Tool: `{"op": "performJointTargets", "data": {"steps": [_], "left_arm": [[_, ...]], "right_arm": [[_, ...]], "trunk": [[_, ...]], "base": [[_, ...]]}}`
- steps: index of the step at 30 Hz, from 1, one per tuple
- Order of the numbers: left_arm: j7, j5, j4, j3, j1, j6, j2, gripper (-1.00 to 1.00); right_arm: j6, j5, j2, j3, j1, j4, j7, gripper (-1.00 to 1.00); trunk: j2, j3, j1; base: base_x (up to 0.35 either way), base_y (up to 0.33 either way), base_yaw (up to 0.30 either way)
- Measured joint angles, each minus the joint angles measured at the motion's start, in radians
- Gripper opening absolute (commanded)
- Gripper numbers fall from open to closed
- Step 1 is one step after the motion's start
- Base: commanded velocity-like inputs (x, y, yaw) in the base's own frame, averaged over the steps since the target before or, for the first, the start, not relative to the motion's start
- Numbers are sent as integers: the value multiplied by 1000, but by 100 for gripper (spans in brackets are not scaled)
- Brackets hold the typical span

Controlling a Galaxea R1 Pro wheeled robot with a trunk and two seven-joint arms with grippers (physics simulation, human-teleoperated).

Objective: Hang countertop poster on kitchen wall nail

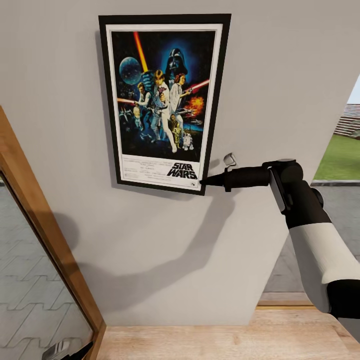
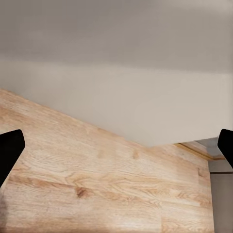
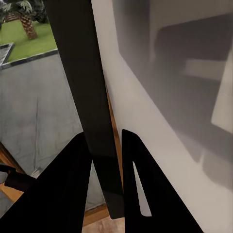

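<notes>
My right gripper [image 1: 204, 182] is closed on the poster [image 1: 165, 102], pinching its lower right corner; in my right wrist view the black frame edge [image 3: 92, 111] runs straight between my two fingers [image 3: 68, 189], which press it from both sides. The poster is held a little off the pale grey wall [image 1: 280, 90], upright but slightly tilted, its "STAR WARS" strip at the bottom just beside my fingertips. I cannot make out a nail behind it. My right arm [image 1: 310, 235] reaches in from the side, black at the wrist and white further back, and throws a long shadow down the wall below the poster.

Around me: a wooden-framed glass panel [image 1: 47, 240] leans along the left of my head view, a light wooden floor [image 1: 210, 342] lies at the foot of the wall, and past the wall's right edge is an opening onto grey paving and grass [image 1: 345, 155].

My left gripper [image 2: 116, 145] is spread wide, holding nothing, its dark fingertips [image 2: 8, 150] at the far edges of the left wrist view over the wooden floor.
</notes>
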Motion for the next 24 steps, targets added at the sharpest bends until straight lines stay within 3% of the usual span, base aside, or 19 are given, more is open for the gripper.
{"op": "performJointTargets", "data": {"steps": [24], "left_arm": [[0,0,0,0,0,1,0,100]], "right_arm": [[0,0,0,0,0,0,0,-100]], "trunk": [[0,0,0]], "base": [[18,0,0]]}}
